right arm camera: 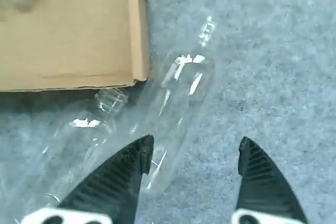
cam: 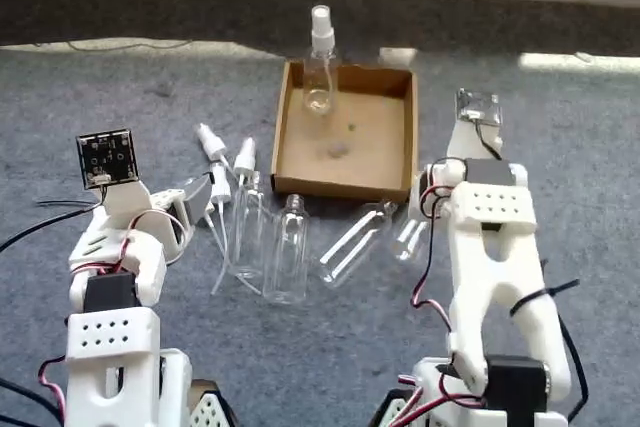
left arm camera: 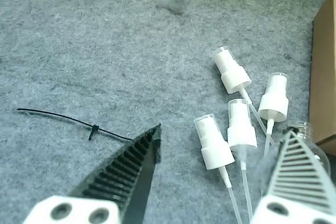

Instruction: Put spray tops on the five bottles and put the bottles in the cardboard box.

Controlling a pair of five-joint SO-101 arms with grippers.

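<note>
Cardboard box point(cam: 372, 143) sits at the far middle of the grey tabletop point(cam: 150, 87), and one capped bottle point(cam: 320, 82) stands upright in its far left corner with a white spray top already on. Four uncapped bottles wait just in front of the box: two lie tilted near its right front corner point(cam: 355, 242), and two more sit side by side just left of those point(cam: 287, 247); whether that pair stands or lies is hard to tell. Four loose spray tops point(left arm camera: 231, 72) lie clustered on the tabletop left of the box, their thin tubes trailing toward the left arm point(cam: 125, 247). The left jaws are spread wide, gripping nothing, poised above the nearest spray tops. A black cable tie point(left arm camera: 79, 123) lies beside them. The right jaws are also spread apart and empty, hanging over one lying bottle point(right arm camera: 181, 93), while a second lying bottle point(right arm camera: 89, 140) rests with its neck close to the box's corner point(right arm camera: 137, 72).
</note>
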